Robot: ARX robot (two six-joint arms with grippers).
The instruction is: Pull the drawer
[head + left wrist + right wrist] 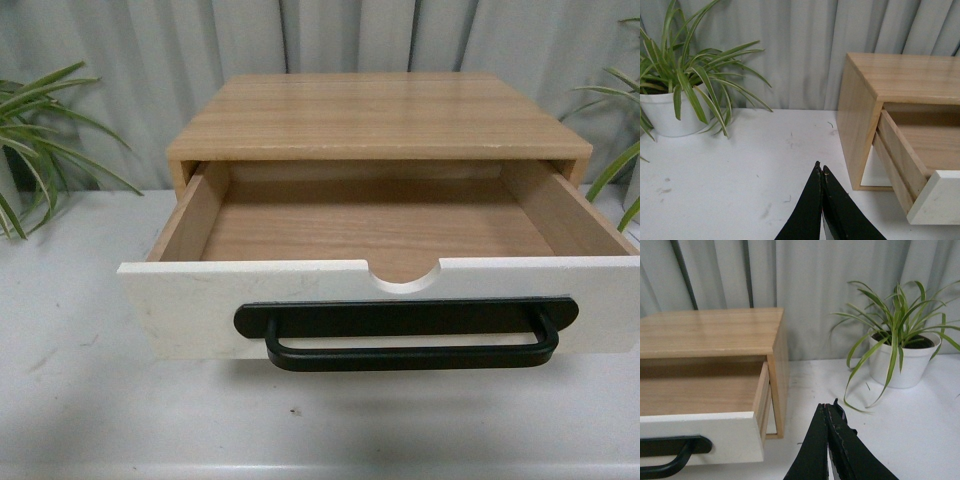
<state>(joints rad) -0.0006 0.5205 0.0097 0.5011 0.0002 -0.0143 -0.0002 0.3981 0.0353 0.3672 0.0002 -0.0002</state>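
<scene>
the drawer [400, 230] is being shown pulled well out of the wooden cabinet [370, 115], in the middle of the front view. its white front is sitting toward 6 o'clock, with the half-round notch [403, 276] cut into the top edge and the long black bar handle [410, 335] fixed just below it. the light wood inside is being seen bare. the cabinet is resting on a white table [80, 380], with a grey curtain [400, 35] hanging behind at 12 o'clock. green leaves are being seen at 9 o'clock [40, 130] and at 3 o'clock [620, 150] of the cabinet; in the wrist views each plant is standing in a white pot [665, 112] [902, 360] on the table. no brand, label or writing is being seen anywhere.

neither arm is being shown in the front view. the left gripper [821, 172] is being seen clenched, its black fingers pressed together on nothing, apart from the drawer. the right gripper [827, 410] is likewise clenched and empty, near the drawer's corner but not touching it.
</scene>
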